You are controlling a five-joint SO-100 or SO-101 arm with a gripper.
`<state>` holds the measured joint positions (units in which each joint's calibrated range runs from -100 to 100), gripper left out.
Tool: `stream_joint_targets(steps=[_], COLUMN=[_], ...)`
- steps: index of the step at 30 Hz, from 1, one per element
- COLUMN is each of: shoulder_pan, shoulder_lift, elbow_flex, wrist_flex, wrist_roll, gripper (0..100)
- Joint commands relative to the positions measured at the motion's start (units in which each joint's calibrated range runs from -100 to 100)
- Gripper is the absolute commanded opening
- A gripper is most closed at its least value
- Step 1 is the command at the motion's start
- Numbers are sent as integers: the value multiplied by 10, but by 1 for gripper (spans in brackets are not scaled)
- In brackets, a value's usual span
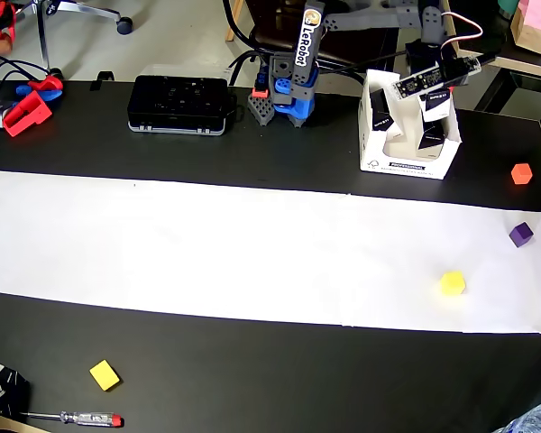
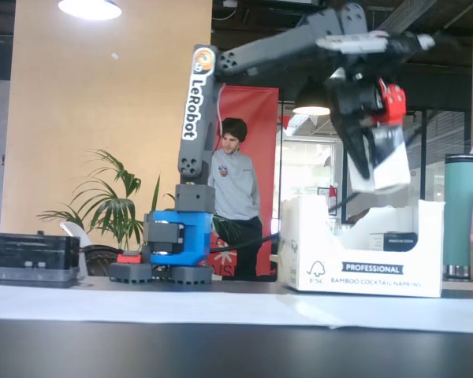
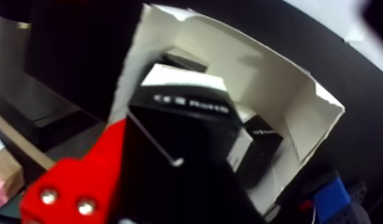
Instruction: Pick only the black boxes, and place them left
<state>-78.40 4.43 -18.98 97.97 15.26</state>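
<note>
One black box (image 3: 187, 98) is held clamped in the end effector (image 2: 376, 169) just above the white napkin carton (image 2: 363, 272), where others remain, and could be slipped from the grip or snagged on the carton's wall if swung away too low.

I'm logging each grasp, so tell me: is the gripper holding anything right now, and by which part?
Yes. The gripper holds a black box above the white napkin carton, pinched near the box's lower end in the fixed view.
</note>
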Motion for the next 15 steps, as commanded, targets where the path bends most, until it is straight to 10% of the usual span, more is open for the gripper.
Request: stream_joint_targets(steps=[1, 15], shoulder_pan=[-7, 0], shoulder_lift=[4, -66], elbow_flex=[-4, 247], wrist_flex=[8, -55], wrist_roll=[-2, 2], gripper=[5, 8])
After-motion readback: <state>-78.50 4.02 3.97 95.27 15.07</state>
